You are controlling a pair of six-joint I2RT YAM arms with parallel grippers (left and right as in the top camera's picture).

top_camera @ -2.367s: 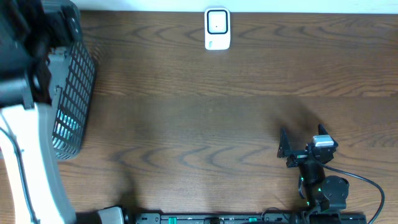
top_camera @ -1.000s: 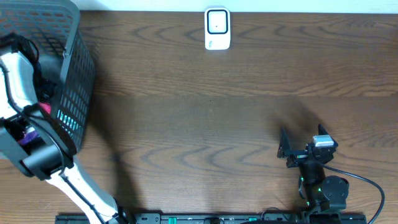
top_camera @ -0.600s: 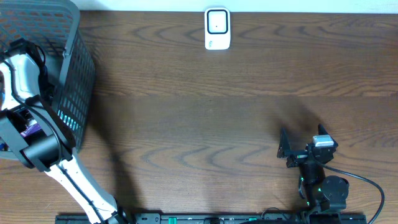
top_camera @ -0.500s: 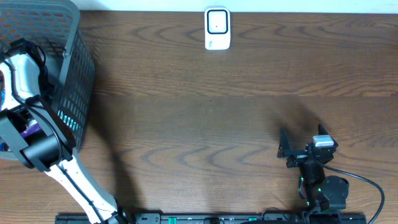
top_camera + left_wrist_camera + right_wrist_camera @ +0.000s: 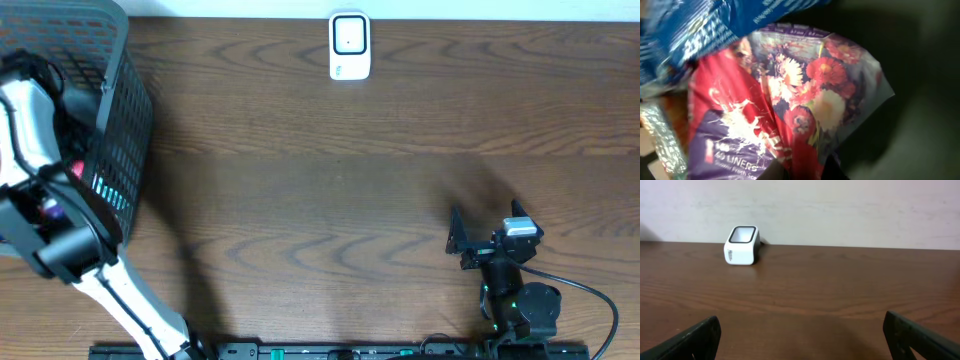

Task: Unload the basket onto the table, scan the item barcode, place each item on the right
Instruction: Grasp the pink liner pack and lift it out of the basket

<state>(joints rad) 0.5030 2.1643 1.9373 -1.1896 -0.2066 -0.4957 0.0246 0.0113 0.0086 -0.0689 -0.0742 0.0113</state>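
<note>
Flowers in red and white cover the shiny plastic packet (image 5: 810, 100), which lies deep in the dark grey plastic mesh basket (image 5: 125, 110) at the left end of the table. The packet has a purple part with white words on it. A fold of the packet sticks up between the two dark fingers of the left gripper (image 5: 805, 170), and the jaws are squeezed tight on that fold.

A crinkly blue bag (image 5: 715, 25) lies partly over the top of the packet. A see-through silvery wrapper (image 5: 662, 135) sits by its left side. From above, the white left arm (image 5: 30, 120) reaches down into the basket and hides most of what is inside.

The small white box scanner (image 5: 349, 46) stands at the far edge of the brown wooden table (image 5: 330, 200), near the middle and well apart from the basket.

The right gripper (image 5: 802, 342) rests low near the front right of the table. Its jaws are spread wide with nothing between them, and it faces the scanner.
</note>
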